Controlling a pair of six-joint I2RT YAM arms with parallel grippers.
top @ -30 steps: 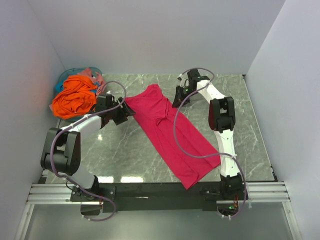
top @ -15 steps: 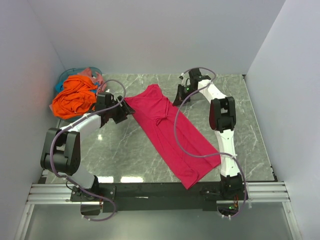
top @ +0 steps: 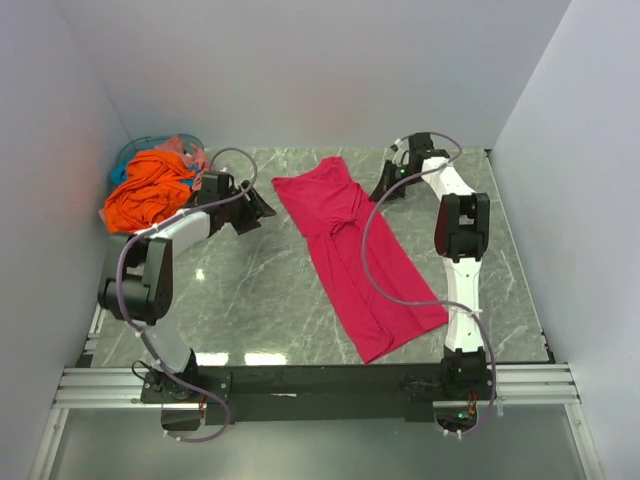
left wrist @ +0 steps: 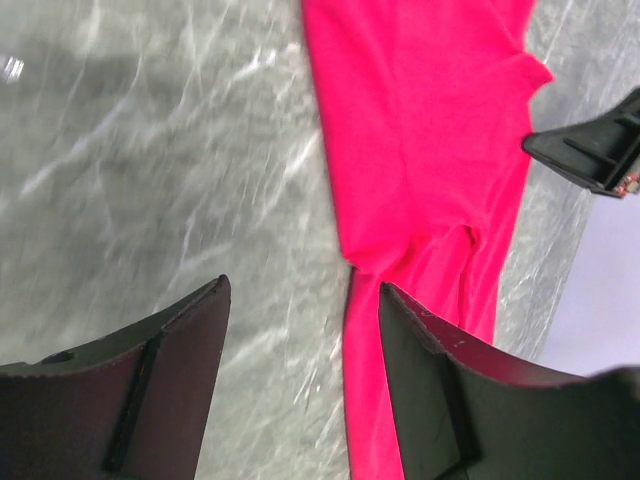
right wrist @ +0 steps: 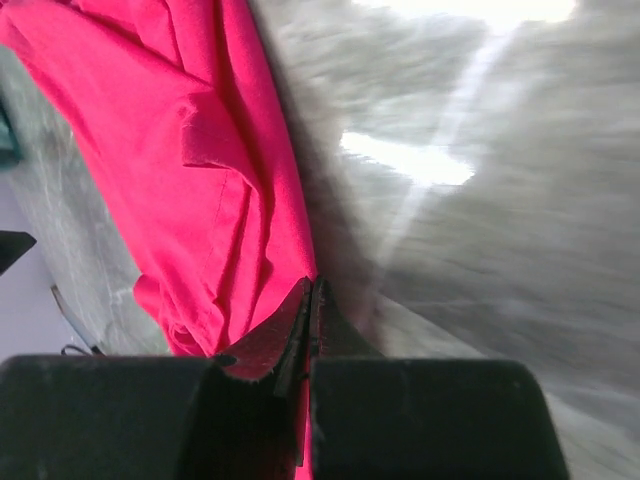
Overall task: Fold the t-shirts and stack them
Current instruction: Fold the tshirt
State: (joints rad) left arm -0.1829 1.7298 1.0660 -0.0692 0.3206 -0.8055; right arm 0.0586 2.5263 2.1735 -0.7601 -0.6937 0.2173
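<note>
A crimson-pink t-shirt (top: 355, 250) lies stretched out on the marble table, running from the back centre to the front right. My right gripper (top: 384, 192) is at the shirt's far right edge, shut on that edge (right wrist: 312, 285), with folds of the shirt (right wrist: 190, 150) bunched beside it. To the left of the shirt's upper part my left gripper (top: 264, 208) stands open over bare marble (left wrist: 300, 300). Its right finger (left wrist: 430, 350) is clear of the shirt's edge (left wrist: 420, 130). An orange t-shirt (top: 150, 192) is heaped at the back left, with a paler pink one (top: 188, 148) behind it.
A round teal basket (top: 132, 152) holds the orange heap in the back left corner, close to the left arm. White walls close in the table at the back and on both sides. A black rail (top: 320, 380) runs along the near edge.
The right gripper has shut on the shirt's edge and moved right and back, dragging the crimson-pink shirt that way. The left gripper has moved back a little, staying open.
</note>
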